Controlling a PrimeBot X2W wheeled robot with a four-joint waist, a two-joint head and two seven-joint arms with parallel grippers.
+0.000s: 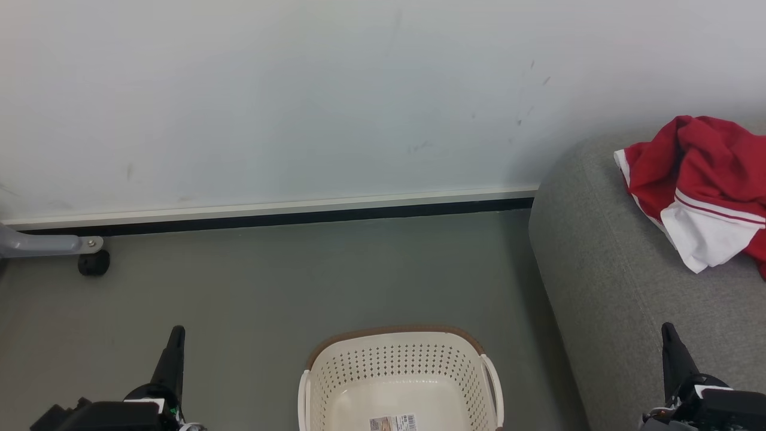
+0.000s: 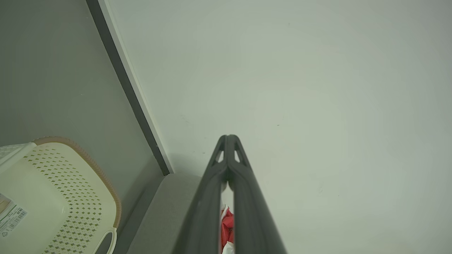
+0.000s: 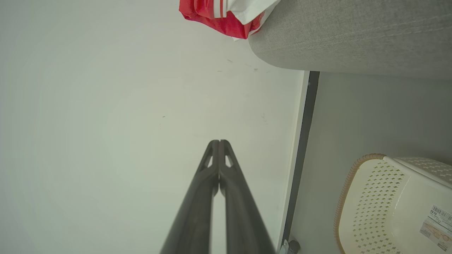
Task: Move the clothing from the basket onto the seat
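Note:
The clothing (image 1: 700, 179), bright red fabric with a white panel and thin red stripes, lies bunched on the grey seat (image 1: 610, 287) at the right; the clothing (image 3: 226, 16) also appears in the right wrist view and the clothing (image 2: 227, 225) as a sliver behind the left fingers. The cream perforated basket (image 1: 401, 365) stands on the floor at the bottom centre, its inside bare apart from a barcode sticker. My left gripper (image 1: 176, 332) points up at the lower left, shut and holding nothing. My right gripper (image 1: 667, 329) rises at the lower right beside the seat's front, shut with nothing in it.
A white wall (image 1: 299, 90) with a dark baseboard (image 1: 269, 218) runs behind the grey floor (image 1: 299, 281). A grey leg with a black caster (image 1: 93, 262) sits at the far left by the wall.

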